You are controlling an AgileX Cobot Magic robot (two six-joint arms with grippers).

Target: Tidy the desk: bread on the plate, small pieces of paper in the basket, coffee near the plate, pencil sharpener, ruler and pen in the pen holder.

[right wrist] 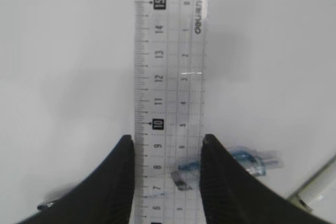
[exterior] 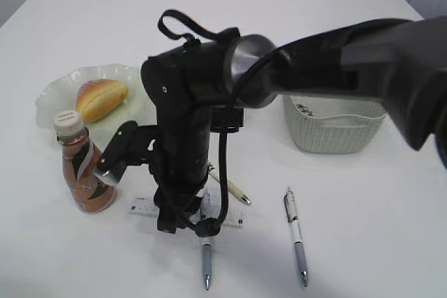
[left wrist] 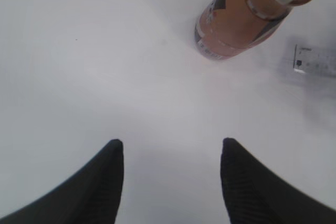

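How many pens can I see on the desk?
3. One pen lies right of the arm, one points toward the camera below the ruler, one pale pen lies slanted between them. The arm may hide others.

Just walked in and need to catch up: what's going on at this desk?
The right tool is down on the desk, its fingers on both long edges of the clear ruler. The left tool hangs open and empty near the coffee. The bread lies on the plate; three pens lie loose.
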